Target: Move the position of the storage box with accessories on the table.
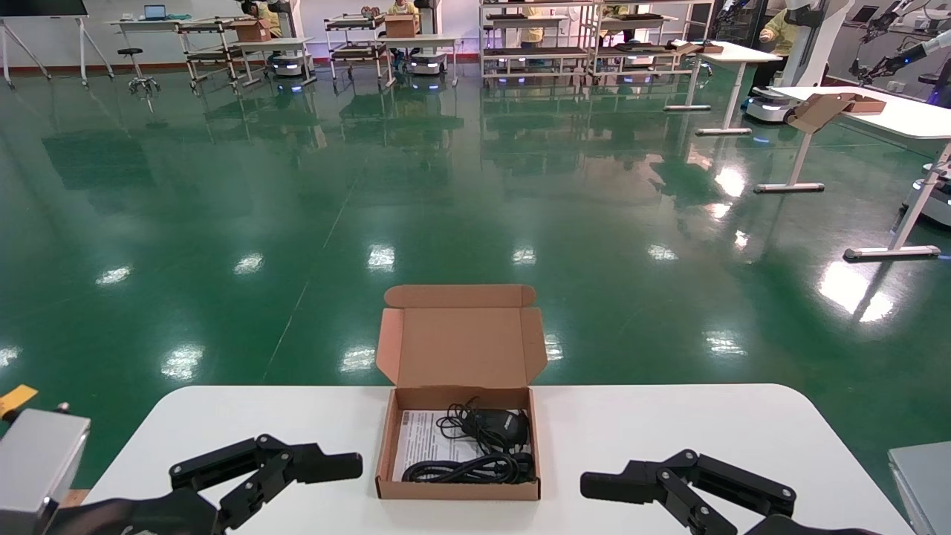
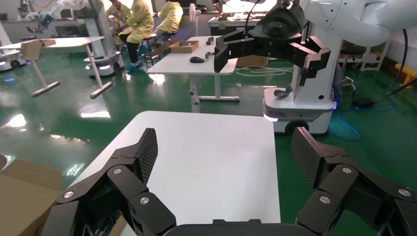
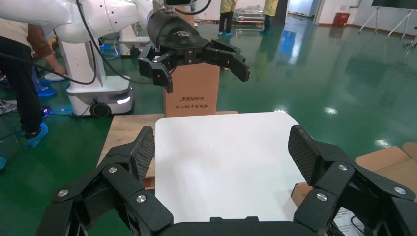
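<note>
The storage box (image 1: 457,488) sits at the middle of the white table (image 1: 669,431), toward its far edge, with its flap lid (image 1: 461,345) standing open. Inside lie a small black mouse-like device (image 1: 501,423), black cables (image 1: 475,468) and a white printed sheet (image 1: 417,438). My left gripper (image 1: 327,472) hovers open and empty just left of the box. My right gripper (image 1: 617,487) hovers open and empty just right of it. The left wrist view shows the open left gripper (image 2: 227,150) over bare tabletop and a box corner (image 2: 19,196). The right wrist view shows the open right gripper (image 3: 223,147) and a box edge (image 3: 388,162).
A grey metal block (image 1: 37,461) of my left arm shows off the table's left end and a grey surface (image 1: 925,475) of my right arm off its right end. Green floor lies beyond the far edge. Other white tables (image 1: 891,111) and racks stand far back. A brown carton (image 3: 192,93) stands past the table's left end.
</note>
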Robot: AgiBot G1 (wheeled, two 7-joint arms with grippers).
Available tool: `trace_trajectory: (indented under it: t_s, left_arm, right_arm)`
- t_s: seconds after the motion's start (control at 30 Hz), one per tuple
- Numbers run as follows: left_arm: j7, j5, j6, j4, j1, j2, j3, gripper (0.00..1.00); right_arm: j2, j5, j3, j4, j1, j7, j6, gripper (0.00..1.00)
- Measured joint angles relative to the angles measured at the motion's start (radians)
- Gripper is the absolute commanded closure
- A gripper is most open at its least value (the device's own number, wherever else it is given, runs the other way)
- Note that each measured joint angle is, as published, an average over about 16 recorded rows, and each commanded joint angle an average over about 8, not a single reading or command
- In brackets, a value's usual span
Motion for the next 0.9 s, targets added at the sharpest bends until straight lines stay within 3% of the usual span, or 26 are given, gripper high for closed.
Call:
trace_trajectory:
  t_s: [0.53, 0.7, 0.9]
  left_arm:
    - [0.000, 0.000, 0.000, 0.000, 0.000, 0.000, 0.000, 0.00]
    - [0.000, 0.000, 0.000, 0.000, 0.000, 0.000, 0.000, 0.00]
    - [0.000, 0.000, 0.000, 0.000, 0.000, 0.000, 0.000, 0.00]
  right_arm:
    - [-0.001, -0.010, -0.009, -0.012, 0.027, 0.008, -0.018, 0.00]
    - [-0.019, -0.052, -0.028, -0.078, 0.128, -0.001, -0.038, 0.00]
    - [-0.077, -0.130, -0.079, -0.241, 0.317, 0.023, -0.064, 0.00]
